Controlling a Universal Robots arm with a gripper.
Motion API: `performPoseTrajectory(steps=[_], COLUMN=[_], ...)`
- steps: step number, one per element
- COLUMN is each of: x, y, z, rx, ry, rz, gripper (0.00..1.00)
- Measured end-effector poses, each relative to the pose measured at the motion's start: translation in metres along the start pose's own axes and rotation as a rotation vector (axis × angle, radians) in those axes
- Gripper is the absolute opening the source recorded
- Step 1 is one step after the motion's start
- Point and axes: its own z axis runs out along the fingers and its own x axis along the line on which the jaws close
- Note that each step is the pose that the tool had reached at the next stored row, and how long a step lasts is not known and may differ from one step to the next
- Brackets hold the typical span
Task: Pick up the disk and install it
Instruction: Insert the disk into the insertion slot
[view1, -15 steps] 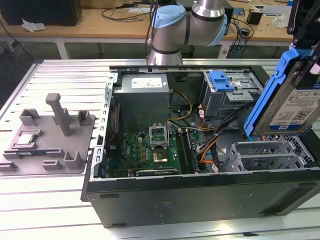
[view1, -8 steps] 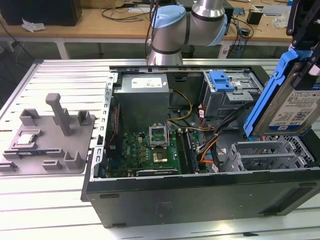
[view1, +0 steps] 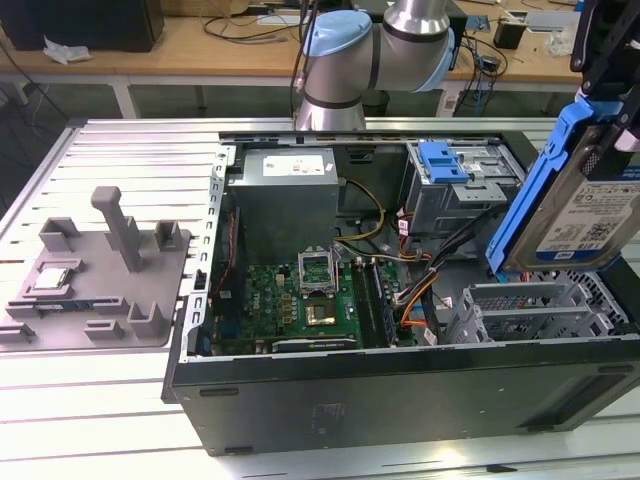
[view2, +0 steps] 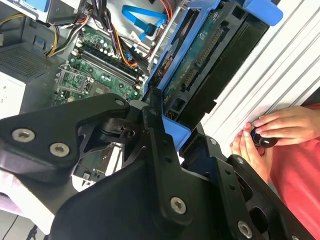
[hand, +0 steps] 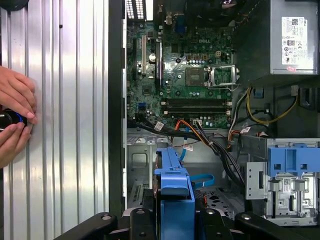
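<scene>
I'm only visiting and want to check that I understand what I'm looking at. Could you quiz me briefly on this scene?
1. True or false: the jaws hold nothing.
2. The rail frame on the disk is: A red, B blue, C green.
3. In the first wrist view, what rests on the ribbed table beside the computer case?
Key: 1 false, they grip the disk in the air over the open case. 2 B. 3 a person's hands.
</scene>
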Motion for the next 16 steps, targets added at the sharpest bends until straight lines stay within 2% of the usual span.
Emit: performPoseTrajectory(steps=[16], x=[-0.0014], y=[-0.0013], z=[0.0068], rx=[0.0], ry=[0.0001], rz=[0.0], gripper=[0.37])
